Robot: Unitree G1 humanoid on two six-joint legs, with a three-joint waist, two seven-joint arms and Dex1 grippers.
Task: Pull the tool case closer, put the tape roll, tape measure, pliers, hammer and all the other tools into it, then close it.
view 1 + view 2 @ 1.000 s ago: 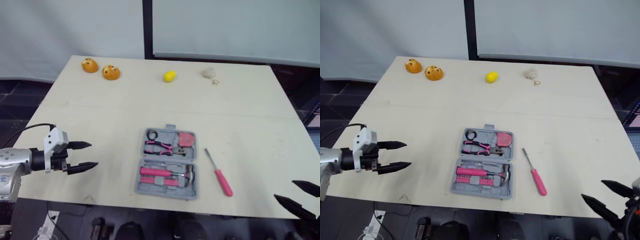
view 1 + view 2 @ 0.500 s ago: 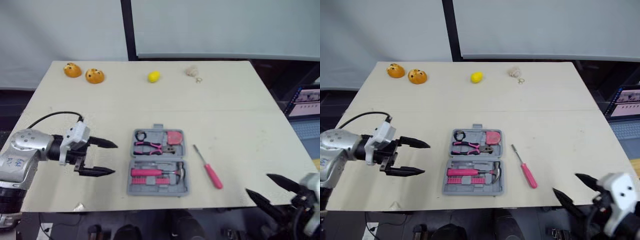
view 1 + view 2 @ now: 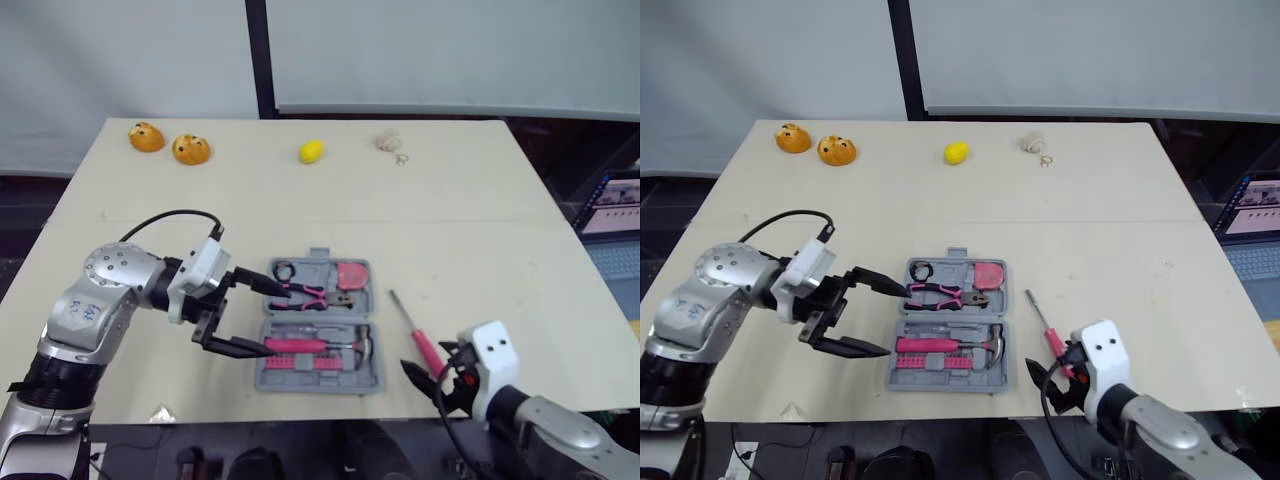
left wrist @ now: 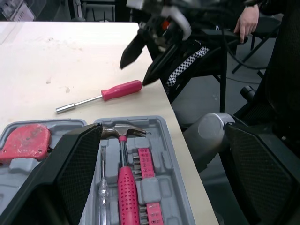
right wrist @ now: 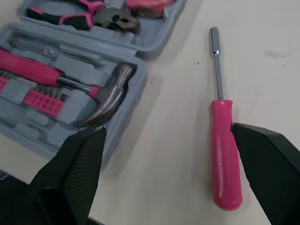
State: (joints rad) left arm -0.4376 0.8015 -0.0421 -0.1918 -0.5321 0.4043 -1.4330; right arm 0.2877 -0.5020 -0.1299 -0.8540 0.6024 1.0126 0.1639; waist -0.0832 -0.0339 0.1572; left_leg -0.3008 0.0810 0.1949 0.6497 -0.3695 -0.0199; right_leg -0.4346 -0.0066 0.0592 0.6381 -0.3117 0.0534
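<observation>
It looks like a robot test lab: a bare pale desk [image 3: 300, 200] stands before white partition panels [image 3: 450, 50], with a laptop [image 3: 612, 200] at the frame's right edge.

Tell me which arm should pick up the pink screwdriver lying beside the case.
Right. The right gripper, open, sits right by the screwdriver handle; the left gripper, also open, is at the opposite side of the tool case.

An open tool case [image 3: 316, 381] is laid on the worktop [image 3: 480, 230], a screwdriver [image 3: 410, 328] just beside it, small objects [image 3: 311, 151] well beyond.
</observation>
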